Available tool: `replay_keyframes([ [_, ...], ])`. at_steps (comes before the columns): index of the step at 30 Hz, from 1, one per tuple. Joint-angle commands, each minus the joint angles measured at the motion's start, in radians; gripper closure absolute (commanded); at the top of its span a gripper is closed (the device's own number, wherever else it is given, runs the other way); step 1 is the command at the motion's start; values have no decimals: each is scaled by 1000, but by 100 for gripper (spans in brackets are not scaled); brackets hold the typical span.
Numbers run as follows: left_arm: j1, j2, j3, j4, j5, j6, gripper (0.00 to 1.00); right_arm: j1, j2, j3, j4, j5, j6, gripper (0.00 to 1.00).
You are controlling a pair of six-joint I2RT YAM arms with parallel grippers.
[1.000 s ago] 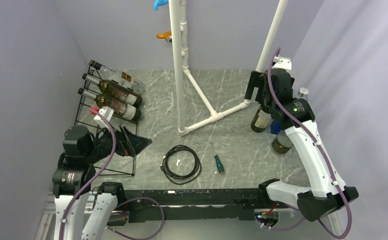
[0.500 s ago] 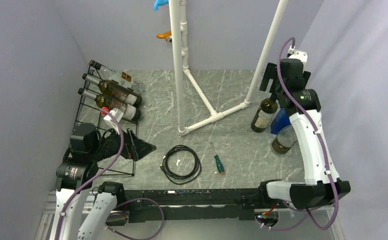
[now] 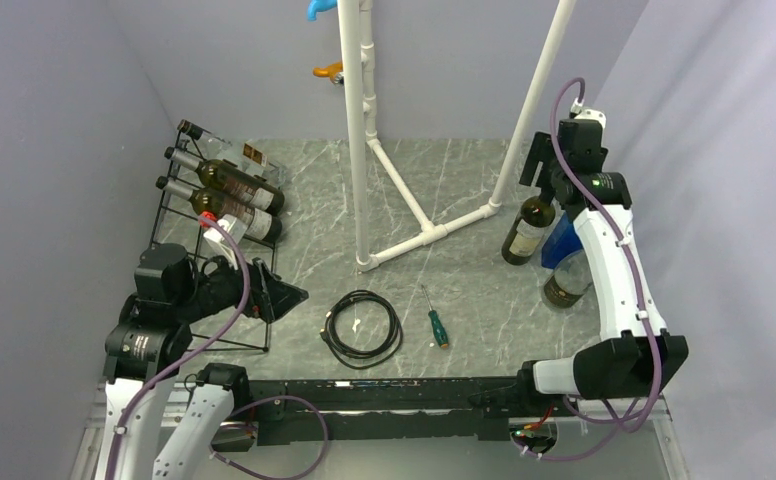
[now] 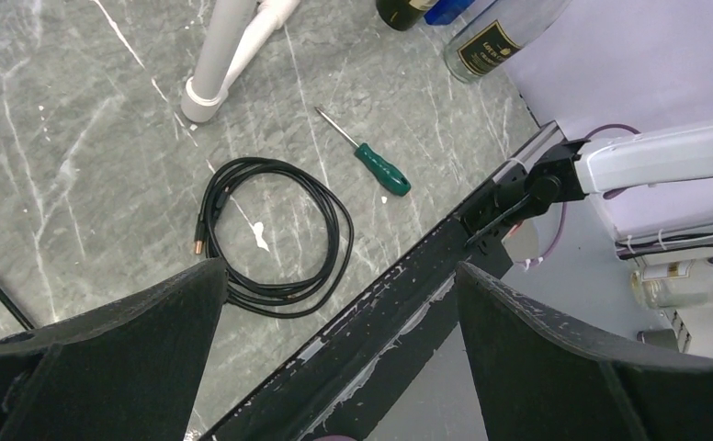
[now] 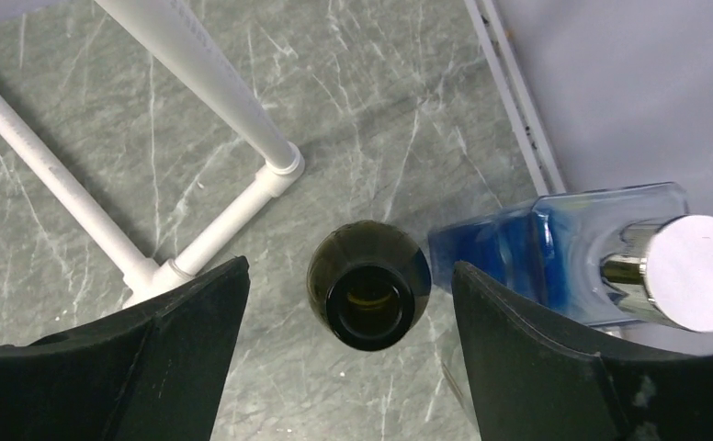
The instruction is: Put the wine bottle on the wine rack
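— Where's the bottle (image 5: 371, 296) now?

— Upright at the desk's (image 3: 464, 170) three o'clock, well apart from the rack (image 3: 267, 335) over at nine. Other bottles already lie in that rack.

— And the right fingers (image 5: 555, 367)?

— They hang above its mouth, one at the bottle's nine o'clock and one at three. They're spread wider than the neck and touch nothing that I can see.

— So what makes a good pick?

— I'd come straight down with the neck centred between them, then clamp just under the lip. The blue bottle (image 5: 537, 243) stands just beside it at three, so a finger that wanders that way could knock it.

— The other arm?

— The left fingers (image 4: 105, 349) are spread wide and empty, by the rack, looking down on the cable (image 4: 275, 234) and the screwdriver (image 4: 380, 172).
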Motion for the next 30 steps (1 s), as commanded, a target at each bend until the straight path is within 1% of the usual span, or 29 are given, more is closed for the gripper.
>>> replay_keyframes([
  [1,-3,-20,48,-26,-40,48,0,-4,1,-46,90,-1,34,19],
  [7,-3,-30,54,-46,-63,54,0,-4,-3,-130,182,11,32,26],
  [9,-3,-32,52,-48,-72,56,0,-4,7,-137,185,18,35,31],
  [13,-3,-30,48,-44,-80,56,0,-4,12,-157,195,17,37,44],
  [17,-3,-27,44,-41,-80,56,0,-4,-3,-181,206,26,34,60],
  [24,-3,-23,19,-10,-54,39,0,15,-41,-181,185,-72,41,85],
  [27,-3,-17,11,14,-18,19,0,51,-63,-177,172,-127,37,91],
  [30,-3,-10,9,27,3,8,0,89,-95,-174,163,-173,22,95],
])
